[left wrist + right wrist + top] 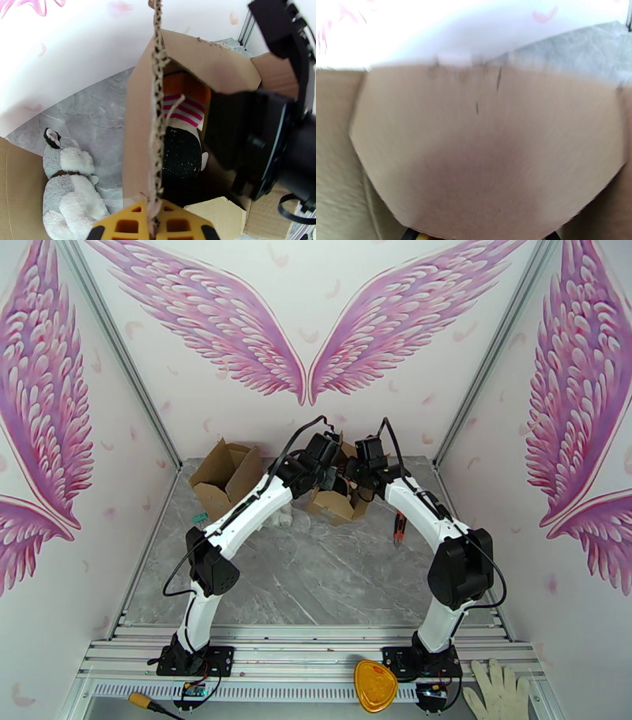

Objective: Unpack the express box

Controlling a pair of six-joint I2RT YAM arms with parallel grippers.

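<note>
No legible text, label, brand or number was noted in any view; cardboard box (138,118) faces were plain brown; right wrist view was too blurred to read.

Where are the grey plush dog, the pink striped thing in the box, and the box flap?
grey plush dog (73,201), left wrist view, on its white belly.
pink striped thing (185,108), left wrist view, on its stripes.
box flap (158,79), left wrist view, on its corrugated edge.

Camera positions: one overhead, two wrist-mounted.
Top view is looking down from behind the arm bases over the surface (316,571); both wrist views are facing the same cardboard box (336,507) at close range.
</note>
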